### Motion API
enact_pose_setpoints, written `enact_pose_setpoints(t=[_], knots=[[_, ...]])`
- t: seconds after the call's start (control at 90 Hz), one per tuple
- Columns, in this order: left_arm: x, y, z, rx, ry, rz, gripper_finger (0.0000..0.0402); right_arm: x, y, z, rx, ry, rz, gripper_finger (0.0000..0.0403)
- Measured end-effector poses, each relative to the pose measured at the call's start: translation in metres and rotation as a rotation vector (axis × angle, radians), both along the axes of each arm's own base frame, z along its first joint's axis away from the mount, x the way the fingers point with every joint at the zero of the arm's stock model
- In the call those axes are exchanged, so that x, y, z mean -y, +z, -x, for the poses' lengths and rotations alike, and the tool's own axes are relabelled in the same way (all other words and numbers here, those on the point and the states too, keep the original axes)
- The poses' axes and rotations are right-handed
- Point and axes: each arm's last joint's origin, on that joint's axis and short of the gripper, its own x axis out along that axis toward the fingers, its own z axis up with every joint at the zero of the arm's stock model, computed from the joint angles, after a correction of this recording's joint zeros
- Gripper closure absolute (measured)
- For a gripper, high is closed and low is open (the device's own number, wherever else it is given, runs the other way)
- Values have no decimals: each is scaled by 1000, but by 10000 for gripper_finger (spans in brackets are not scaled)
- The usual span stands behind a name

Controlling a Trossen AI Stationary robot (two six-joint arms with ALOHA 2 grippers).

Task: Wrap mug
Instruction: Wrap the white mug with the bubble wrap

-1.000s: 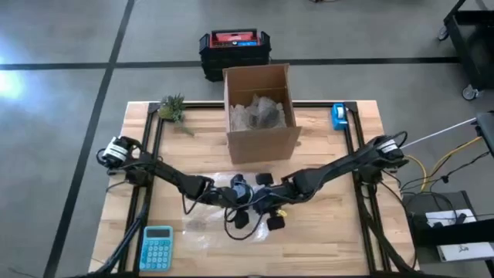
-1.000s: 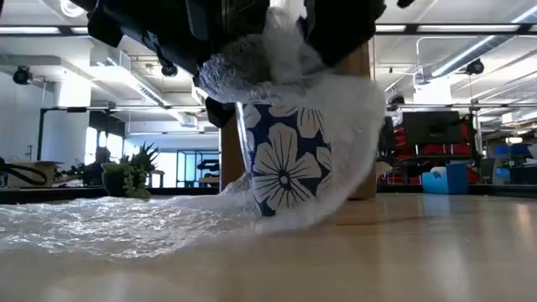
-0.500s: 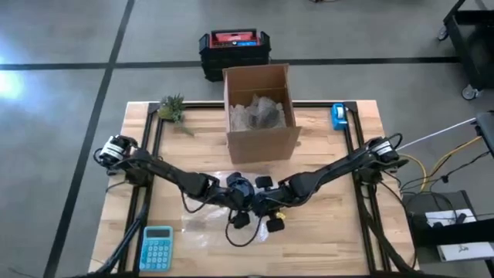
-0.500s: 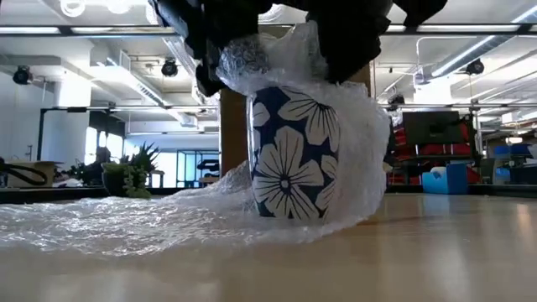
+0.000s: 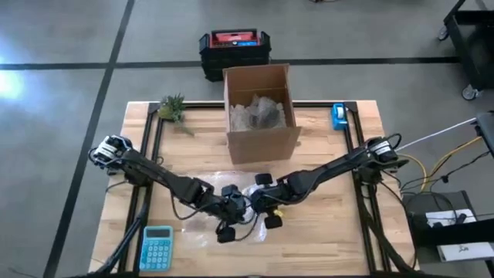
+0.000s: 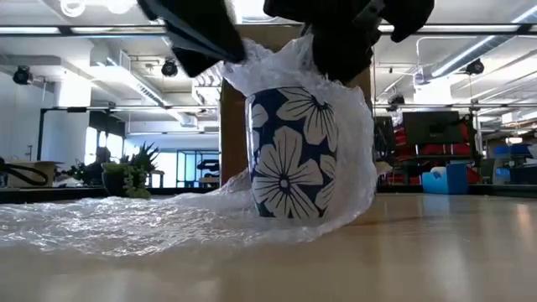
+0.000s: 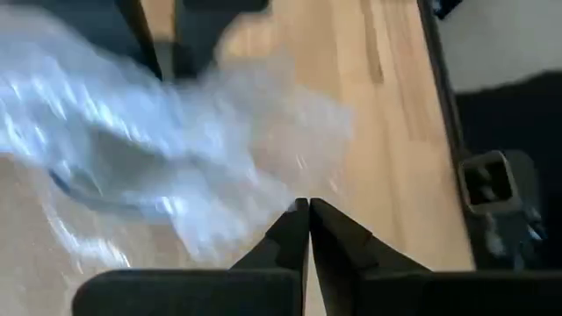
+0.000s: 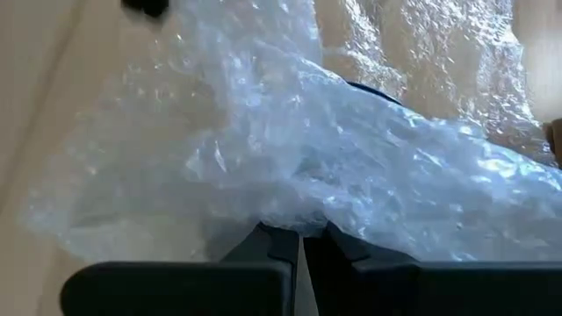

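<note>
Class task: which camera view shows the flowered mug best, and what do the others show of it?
The low view: the mug stands upright, side-on, flowers clear. The right wrist view shows only a dark rim under bubble wrap; high and left wrist views barely show it.

A mug (image 6: pixel 294 155) stands upright at the middle of the surface (image 5: pixel 324 232), on bubble wrap (image 6: pixel 109 222) that spreads out to its left. Behind it sits an open box (image 5: pixel 261 112). A plant (image 5: pixel 172 108) occupies the far-left corner, a calculator (image 5: pixel 157 247) the near-left corner, and a tape dispenser (image 5: pixel 339 116) the far-right edge.
</note>
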Motion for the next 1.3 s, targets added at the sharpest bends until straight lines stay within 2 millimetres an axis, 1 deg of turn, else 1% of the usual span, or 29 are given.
enact_pose_setpoints(t=[0.1, 0.189, 0.444, 0.589, 0.967, 1.1, 1.3], knots=[[-4, -1, -8, 88, 91, -114, 402, 0, 0, 0, 1, 0, 0, 403], [-7, -2, -12, 117, 115, -147, 402, 0, 0, 0, 3, 1, 0, 403], [-6, -34, -30, 96, 131, -180, 402, 0, -5, 3, -44, 3, -1, 403], [-7, -34, -30, 94, 126, -179, 402, 0, -5, 4, -51, -36, -21, 403], [-6, -23, -25, 106, 101, -154, 402, -1, 11, 10, -32, 39, -21, 401], [-7, -20, -24, 112, 100, -156, 402, 0, 13, 9, -20, 51, -17, 376], [-7, -19, -23, 114, 98, -159, 402, 0, 13, 9, -22, 57, -7, 309]])
